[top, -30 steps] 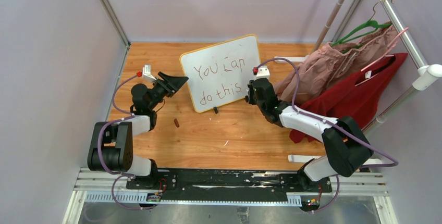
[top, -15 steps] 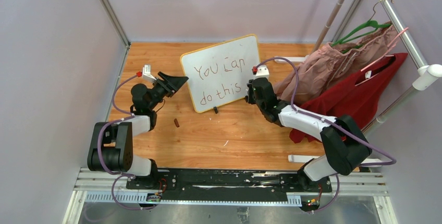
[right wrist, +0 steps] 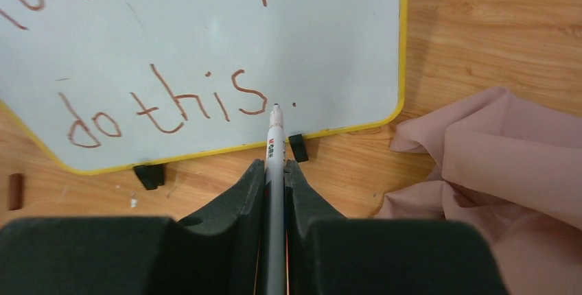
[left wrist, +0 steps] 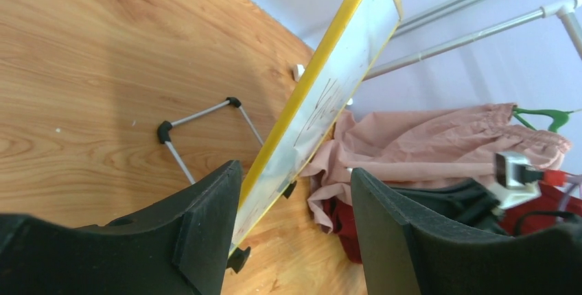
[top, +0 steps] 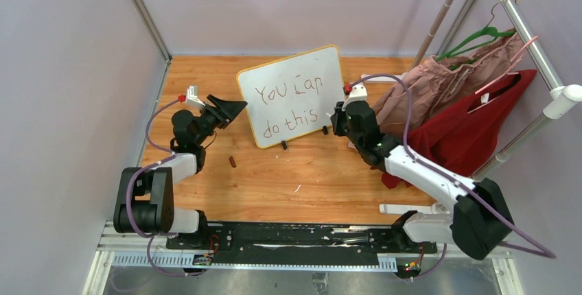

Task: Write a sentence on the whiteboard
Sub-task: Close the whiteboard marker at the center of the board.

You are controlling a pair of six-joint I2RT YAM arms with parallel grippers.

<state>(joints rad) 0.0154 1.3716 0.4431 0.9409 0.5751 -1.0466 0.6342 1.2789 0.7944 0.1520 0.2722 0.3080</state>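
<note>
The whiteboard (top: 292,92) stands tilted on its black feet at the middle back of the table. The sentence (top: 288,106) reads "You can do this" in two lines of dark red marker. My left gripper (top: 230,108) is open, and the board's yellow left edge (left wrist: 322,82) stands between its fingers (left wrist: 206,240), close to the left one. My right gripper (top: 341,118) is at the board's lower right corner, shut on a grey marker (right wrist: 275,140). The marker's tip points at the board (right wrist: 316,34) just right of "this" (right wrist: 165,106), beside a small dot.
A small brown cap (top: 233,162) lies on the wood left of centre. Pink (top: 425,86) and red (top: 473,127) garments hang from a metal rail (top: 521,27) at the right, spilling onto the table beside my right arm. A white strip (top: 401,208) lies front right. The board's wire stand (left wrist: 199,113) is behind it.
My right gripper has risen a little by the board with the marker, and its elbow swung right. The left arm and the board have not moved.
</note>
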